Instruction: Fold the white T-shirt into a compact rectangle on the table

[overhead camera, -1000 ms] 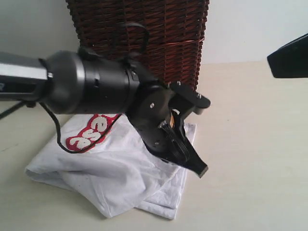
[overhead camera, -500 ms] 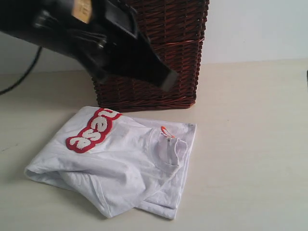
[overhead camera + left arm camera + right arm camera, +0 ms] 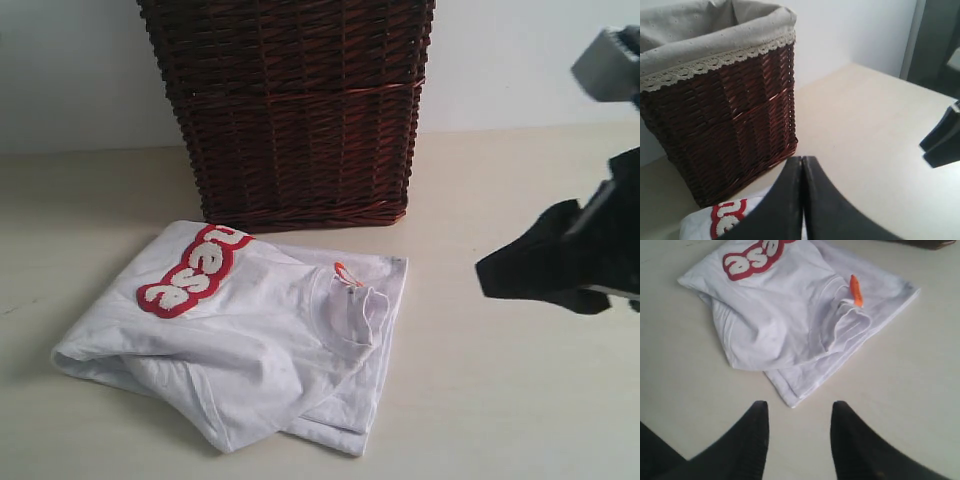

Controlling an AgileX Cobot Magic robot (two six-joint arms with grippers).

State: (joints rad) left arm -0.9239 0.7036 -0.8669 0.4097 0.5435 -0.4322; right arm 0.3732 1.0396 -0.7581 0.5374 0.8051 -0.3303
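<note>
The white T-shirt [image 3: 250,340] is laid on the bench [image 3: 500,400], left of centre, just on the near side of a dark brown wicker basket [image 3: 295,110]. It is doubled over on itself in loose layers: a rounded, puffy fold is seen along its near left side, and a flatter lower layer sticks out at the near right corner. A rough, wrinkled block is formed rather than a neat rectangle. The red-outlined lettering [image 3: 192,270] is turned up on the far left part of the shirt, close to the basket's foot. The collar is bunched toward the right side, and the small orange neck tag [image 3: 345,273] is exposed beside it.

The basket is stood upright at the far side of the bench, and in the left wrist view it is lined with pale cloth edged in white lace trim [image 3: 715,62].

The right end effector [image 3: 799,407] is held with its fingers spread and nothing gripped between them; bare bench is seen through the gap, with the shirt's flat corner just beyond the tips. In the exterior view its arm is placed at the right edge, apart from the shirt.

The left end effector [image 3: 802,160] is pressed together with nothing pinched, and a strip of the lettering is seen beside its fingers.
</note>
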